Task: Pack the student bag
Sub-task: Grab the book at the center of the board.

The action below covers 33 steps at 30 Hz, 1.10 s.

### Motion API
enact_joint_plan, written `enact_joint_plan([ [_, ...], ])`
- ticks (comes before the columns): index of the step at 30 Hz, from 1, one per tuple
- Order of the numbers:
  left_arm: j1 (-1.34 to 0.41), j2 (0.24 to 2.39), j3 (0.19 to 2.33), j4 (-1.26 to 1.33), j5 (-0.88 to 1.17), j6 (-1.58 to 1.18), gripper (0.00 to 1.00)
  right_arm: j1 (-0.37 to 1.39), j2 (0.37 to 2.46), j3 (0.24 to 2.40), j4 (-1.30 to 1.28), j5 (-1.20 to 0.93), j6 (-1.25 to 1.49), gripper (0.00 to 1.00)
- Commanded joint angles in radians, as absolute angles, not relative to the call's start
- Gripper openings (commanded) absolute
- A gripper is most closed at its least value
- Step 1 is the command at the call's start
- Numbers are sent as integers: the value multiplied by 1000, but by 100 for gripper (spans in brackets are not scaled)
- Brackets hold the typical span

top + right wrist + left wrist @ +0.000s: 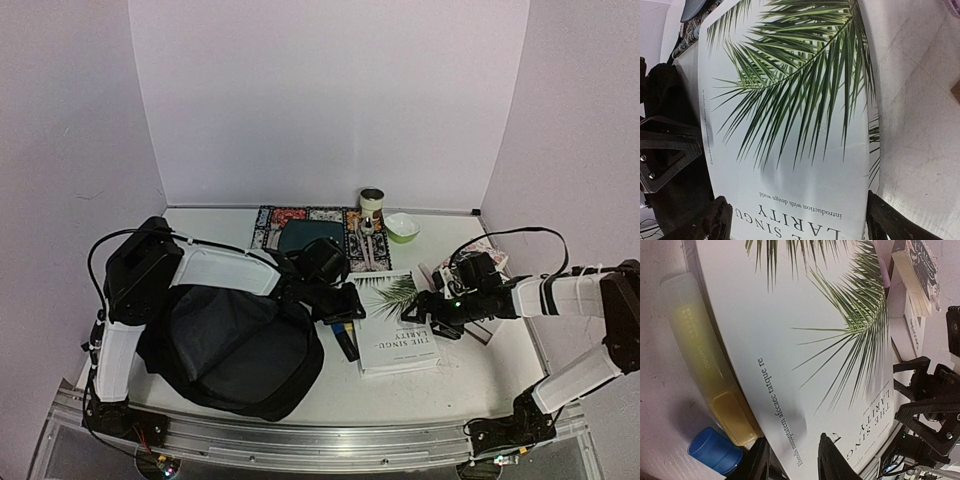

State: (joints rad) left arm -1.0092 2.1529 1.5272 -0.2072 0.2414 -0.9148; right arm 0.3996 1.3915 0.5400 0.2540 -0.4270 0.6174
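The student bag [235,350] lies slumped in the lower left of the overhead view, a big black heap on the white table [480,375] with its front edge near the table's near rim. The left arm reaches across its top toward the middle of the frame. Just to the right of the bag is a white book [395,335] with a green palm frond on its cover, lying flat, and both claws are at it. The left gripper [349,308] is at the book's left edge, touching or very nearly so. From its wrist camera its fingers [757,460] stand apart with a narrow gap, the edge of the cover [805,340] showing in that gap, and they are not clamped on anything. Beside that edge on the table lie a yellow highlighter [705,360] and a blue cap [715,450], the cap near the highlighter's lower end. The right gripper [412,316] is at the book's right edge, its jaws spread wide, and the cover [790,100] fills the space between them. Toward the back wall, top centre of the overhead view, there is a patterned mat [270,225] with a dark teal item [303,237] on it. A tin can [372,198] and a small green bowl [402,227] stand just right of the mat. More books [912,270] are stacked at the upper right of the left wrist view.
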Motion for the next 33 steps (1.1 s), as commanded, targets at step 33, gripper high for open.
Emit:
enact_joint_plan([
  [33,-973,2004,1356,144,305,-1230,0,400,984,309,247,-311,946,98],
])
